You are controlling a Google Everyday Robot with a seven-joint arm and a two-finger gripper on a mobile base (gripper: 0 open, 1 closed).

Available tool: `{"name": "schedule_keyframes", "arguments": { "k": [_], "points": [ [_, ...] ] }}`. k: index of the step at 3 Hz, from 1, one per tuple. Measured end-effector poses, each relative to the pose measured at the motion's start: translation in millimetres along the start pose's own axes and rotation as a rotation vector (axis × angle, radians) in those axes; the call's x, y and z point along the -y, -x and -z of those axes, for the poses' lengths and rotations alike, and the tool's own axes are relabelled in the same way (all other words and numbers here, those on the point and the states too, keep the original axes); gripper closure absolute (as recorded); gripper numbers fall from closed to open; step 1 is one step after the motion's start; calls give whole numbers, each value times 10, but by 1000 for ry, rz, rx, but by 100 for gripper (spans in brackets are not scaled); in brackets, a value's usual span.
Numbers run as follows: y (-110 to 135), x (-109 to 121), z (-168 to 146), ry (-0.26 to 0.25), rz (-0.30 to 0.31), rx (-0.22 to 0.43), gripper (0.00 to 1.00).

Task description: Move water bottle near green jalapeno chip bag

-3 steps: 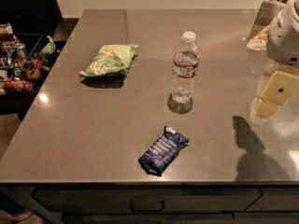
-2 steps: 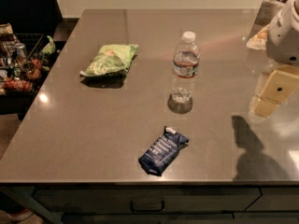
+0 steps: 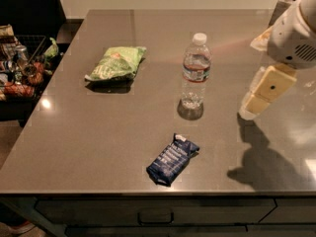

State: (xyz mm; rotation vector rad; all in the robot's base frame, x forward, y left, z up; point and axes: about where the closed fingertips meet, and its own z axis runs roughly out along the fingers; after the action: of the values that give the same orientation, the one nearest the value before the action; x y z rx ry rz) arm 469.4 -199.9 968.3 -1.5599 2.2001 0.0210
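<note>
One gripper [image 3: 265, 92] is seen at the right, above the table [image 3: 89, 137] and well apart from everything on it; it is spread open. One water bottle [image 3: 195, 73] is stood upright near the table's middle. One green jalapeno chip bag [image 3: 116, 63] is laid flat to its left, apart from it. One dark blue packet [image 3: 172, 159] is laid near the front edge. The arm [image 3: 296, 33] is cut off at the right border; a wire basket [image 3: 22, 58] at the left is cropped, its contents hard to make out
</note>
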Motion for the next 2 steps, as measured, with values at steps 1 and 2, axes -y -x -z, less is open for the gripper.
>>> {"name": "schedule_keyframes", "arguments": {
  "k": [1, 2],
  "points": [
    [154, 134, -191, -6, -49, 94, 0],
    [369, 229, -386, -9, -79, 196, 0]
  ]
}}
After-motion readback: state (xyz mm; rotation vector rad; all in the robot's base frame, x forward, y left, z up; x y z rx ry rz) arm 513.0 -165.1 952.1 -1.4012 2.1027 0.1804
